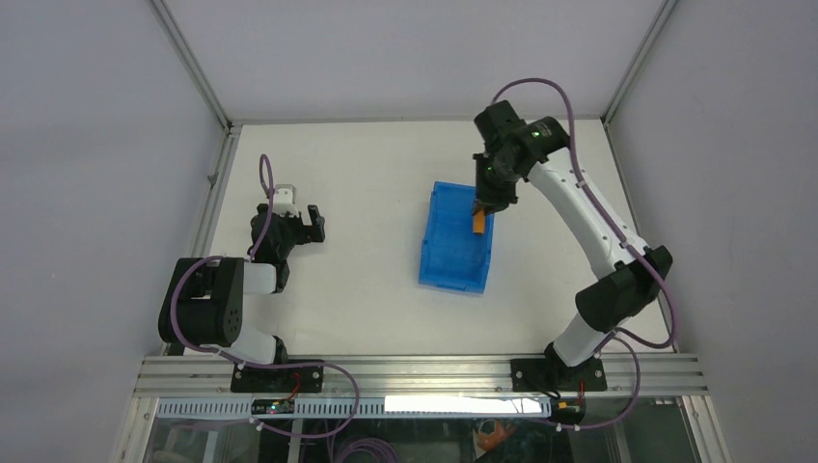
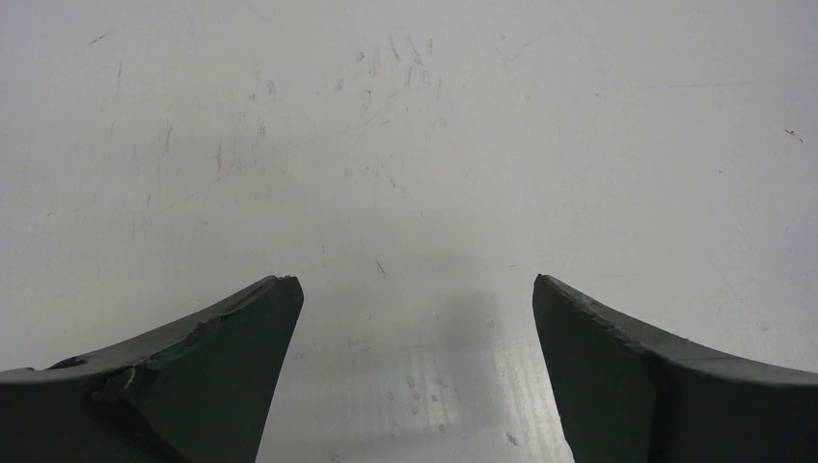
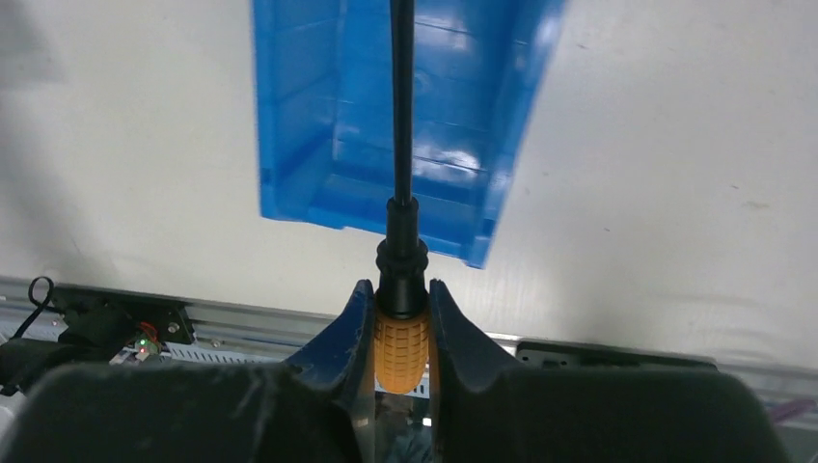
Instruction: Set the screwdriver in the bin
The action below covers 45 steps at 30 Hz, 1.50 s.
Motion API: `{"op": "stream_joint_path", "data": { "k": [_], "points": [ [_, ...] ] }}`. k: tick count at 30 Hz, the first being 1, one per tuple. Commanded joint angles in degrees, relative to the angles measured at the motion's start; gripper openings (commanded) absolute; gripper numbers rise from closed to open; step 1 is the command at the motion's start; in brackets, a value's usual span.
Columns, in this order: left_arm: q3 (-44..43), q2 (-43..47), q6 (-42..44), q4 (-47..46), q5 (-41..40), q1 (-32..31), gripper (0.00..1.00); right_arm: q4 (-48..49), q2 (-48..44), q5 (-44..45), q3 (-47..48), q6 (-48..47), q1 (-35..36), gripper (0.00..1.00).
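Observation:
My right gripper (image 1: pixel 488 203) hangs over the far right part of the blue bin (image 1: pixel 451 253), shut on the screwdriver (image 1: pixel 479 223). In the right wrist view both fingers press the ribbed orange handle of the screwdriver (image 3: pixel 401 345). Its dark shaft points away from the gripper (image 3: pixel 401 289) over the open bin (image 3: pixel 309 116), whose inside shows nothing in it. My left gripper (image 1: pixel 313 225) rests low over the bare table at the left, far from the bin. In its own view the left gripper (image 2: pixel 415 287) is open with only the white table between the fingers.
The white table (image 1: pixel 367 193) is fenced by metal frame rails at the left (image 1: pixel 214 183) and back, with grey walls beyond. An aluminium rail (image 1: pixel 415 371) carrying both arm bases runs along the near edge. Purple cables loop from each arm.

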State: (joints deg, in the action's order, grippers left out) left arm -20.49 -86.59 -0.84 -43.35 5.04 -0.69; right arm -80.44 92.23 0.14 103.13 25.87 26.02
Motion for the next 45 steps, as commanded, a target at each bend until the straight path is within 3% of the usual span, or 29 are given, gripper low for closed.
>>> {"op": "stream_joint_path", "data": {
  "k": [1,5,15,23,31,41,43,45],
  "points": [
    [-1.0,0.3,-0.1,-3.6,1.0,0.1,0.99,4.2,5.9,1.3,6.3,3.4,6.7,0.00],
    [-1.0,0.3,-0.1,-3.7,1.0,0.1,0.99,5.8,9.4,3.6,5.7,4.6,9.5,0.00],
    [-1.0,0.3,-0.1,-3.7,1.0,0.1,0.99,23.0,13.1,3.0,-14.0,8.8,11.8,0.00],
    [-1.0,0.3,-0.1,-3.7,1.0,0.1,0.99,28.0,18.8,6.5,-19.0,10.2,12.1,0.00],
    [-1.0,0.2,-0.1,-3.7,1.0,0.1,0.99,27.4,16.9,10.0,-19.5,11.2,12.4,0.42],
    [-1.0,0.3,-0.1,-3.7,1.0,0.1,0.99,20.8,7.5,14.3,-13.8,8.4,13.0,0.49],
    [-1.0,0.2,-0.1,-3.7,1.0,0.1,0.99,21.0,4.2,13.7,-13.5,6.4,12.9,0.64],
    [-1.1,0.3,-0.1,-3.7,1.0,0.1,0.99,21.9,0.6,13.0,-13.7,3.8,12.9,0.95]
  ]
}}
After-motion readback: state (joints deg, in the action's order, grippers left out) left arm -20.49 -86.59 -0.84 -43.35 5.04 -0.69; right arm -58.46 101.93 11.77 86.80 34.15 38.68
